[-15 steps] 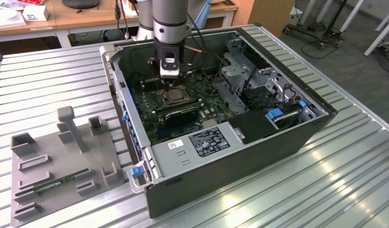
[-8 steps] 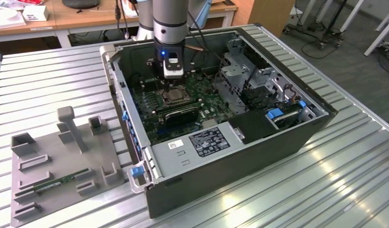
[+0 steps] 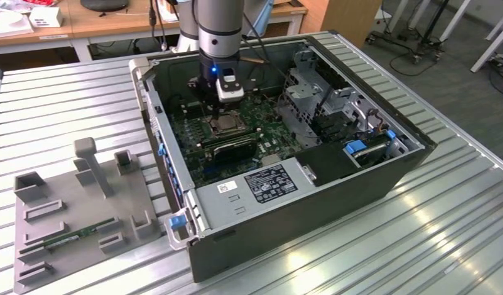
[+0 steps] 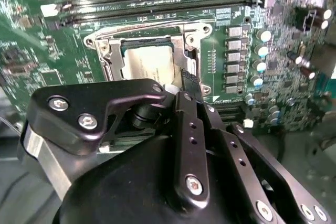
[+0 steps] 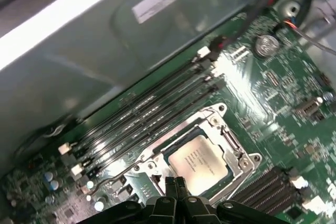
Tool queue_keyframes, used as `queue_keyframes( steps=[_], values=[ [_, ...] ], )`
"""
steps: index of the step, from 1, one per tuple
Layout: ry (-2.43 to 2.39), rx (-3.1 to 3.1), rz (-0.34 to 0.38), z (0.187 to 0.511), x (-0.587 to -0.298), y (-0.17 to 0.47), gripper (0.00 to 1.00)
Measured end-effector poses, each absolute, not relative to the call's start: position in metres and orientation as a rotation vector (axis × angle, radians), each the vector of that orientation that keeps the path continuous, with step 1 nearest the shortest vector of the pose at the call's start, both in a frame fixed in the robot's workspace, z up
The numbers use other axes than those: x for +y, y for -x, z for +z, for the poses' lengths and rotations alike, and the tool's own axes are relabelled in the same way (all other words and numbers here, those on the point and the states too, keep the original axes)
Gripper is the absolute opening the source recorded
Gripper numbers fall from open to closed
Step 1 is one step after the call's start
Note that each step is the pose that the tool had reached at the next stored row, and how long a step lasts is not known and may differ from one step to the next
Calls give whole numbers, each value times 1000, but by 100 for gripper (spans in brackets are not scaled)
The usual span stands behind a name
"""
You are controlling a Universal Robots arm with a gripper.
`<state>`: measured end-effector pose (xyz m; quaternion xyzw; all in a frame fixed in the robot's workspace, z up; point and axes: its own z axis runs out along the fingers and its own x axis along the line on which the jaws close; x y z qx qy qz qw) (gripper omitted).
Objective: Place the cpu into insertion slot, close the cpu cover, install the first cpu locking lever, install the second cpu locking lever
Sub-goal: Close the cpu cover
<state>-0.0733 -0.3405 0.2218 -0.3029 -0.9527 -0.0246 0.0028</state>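
I see the cpu (image 5: 198,162) as a pale silvery square with faint print, lying flat on the motherboard (image 5: 273,87), framed by the cpu cover (image 5: 242,157). My gripper (image 5: 176,184) has its 2 fingertips (image 5: 170,184) pinched together at the cover's edge. In the second wrist view the gripper body hides the cover's near side. I can't tell whether the wire lever (image 5: 123,170) is latched.

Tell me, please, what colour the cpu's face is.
The cpu is pale silver; the first wrist view shows it best.
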Motion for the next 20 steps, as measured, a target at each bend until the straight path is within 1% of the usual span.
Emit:
queue_keyframes(
  steps=[20],
  values=[
    [392, -3102, -74, 217, -340, 73, 11]
  ],
)
